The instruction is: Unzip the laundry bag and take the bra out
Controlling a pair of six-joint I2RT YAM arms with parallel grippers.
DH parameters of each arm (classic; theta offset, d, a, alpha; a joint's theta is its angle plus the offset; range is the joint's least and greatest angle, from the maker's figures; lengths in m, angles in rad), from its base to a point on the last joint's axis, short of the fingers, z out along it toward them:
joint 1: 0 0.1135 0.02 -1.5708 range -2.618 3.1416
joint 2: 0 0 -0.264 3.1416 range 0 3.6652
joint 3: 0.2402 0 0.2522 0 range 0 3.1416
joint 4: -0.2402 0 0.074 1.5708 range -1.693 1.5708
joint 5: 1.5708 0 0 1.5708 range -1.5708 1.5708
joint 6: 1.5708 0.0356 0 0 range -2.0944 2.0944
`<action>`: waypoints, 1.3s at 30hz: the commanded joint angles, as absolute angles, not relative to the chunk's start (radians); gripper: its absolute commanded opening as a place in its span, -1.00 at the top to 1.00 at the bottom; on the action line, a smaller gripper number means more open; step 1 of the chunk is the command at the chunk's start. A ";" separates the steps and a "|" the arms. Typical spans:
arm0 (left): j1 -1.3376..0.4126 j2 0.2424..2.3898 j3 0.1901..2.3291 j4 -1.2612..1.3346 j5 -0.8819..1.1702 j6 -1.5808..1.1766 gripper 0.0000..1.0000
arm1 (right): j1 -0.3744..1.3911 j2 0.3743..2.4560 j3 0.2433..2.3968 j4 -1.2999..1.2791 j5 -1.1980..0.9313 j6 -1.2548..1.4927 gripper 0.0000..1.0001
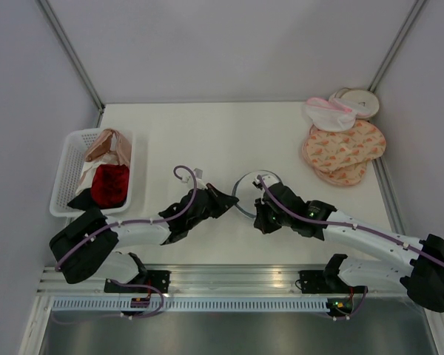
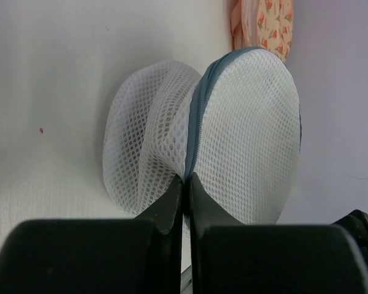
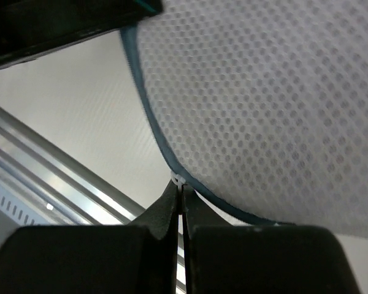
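Observation:
The laundry bag (image 1: pixel 246 189) is a round white mesh drum with a dark rim, between my two grippers near the table's front middle. In the left wrist view the bag (image 2: pixel 251 135) stands on edge, its blue-grey zip seam running down into my jaws. My left gripper (image 1: pixel 229 201) (image 2: pixel 186 179) is shut on that seam. In the right wrist view the bag (image 3: pixel 264 104) fills the upper right. My right gripper (image 1: pixel 260 216) (image 3: pixel 180 184) is shut on the small white zip pull (image 3: pixel 179 180) at the rim. The bra does not show in any view.
A white basket (image 1: pixel 63 174) at the left holds a pink-peach garment (image 1: pixel 109 146) and a red garment (image 1: pixel 109 185). Flat peach patterned rounds (image 1: pixel 344 148) (image 2: pixel 267 24) and a white pouch with pink trim (image 1: pixel 328 113) lie at the back right. An aluminium rail (image 1: pixel 229 277) (image 3: pixel 61 177) lines the near edge.

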State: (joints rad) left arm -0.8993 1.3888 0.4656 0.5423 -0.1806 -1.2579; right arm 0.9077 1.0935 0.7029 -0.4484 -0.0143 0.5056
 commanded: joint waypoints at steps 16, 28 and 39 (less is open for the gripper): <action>-0.902 1.075 0.403 0.301 -0.279 -1.134 -0.53 | 0.913 1.163 0.793 -0.706 0.449 0.635 0.99; -0.896 1.012 0.410 0.336 -0.499 -0.962 -0.99 | 0.914 1.187 0.764 -0.684 0.462 0.623 0.99; -0.856 1.313 0.518 0.590 -0.161 -0.836 -0.84 | 0.913 1.220 0.765 -0.712 0.525 0.653 0.99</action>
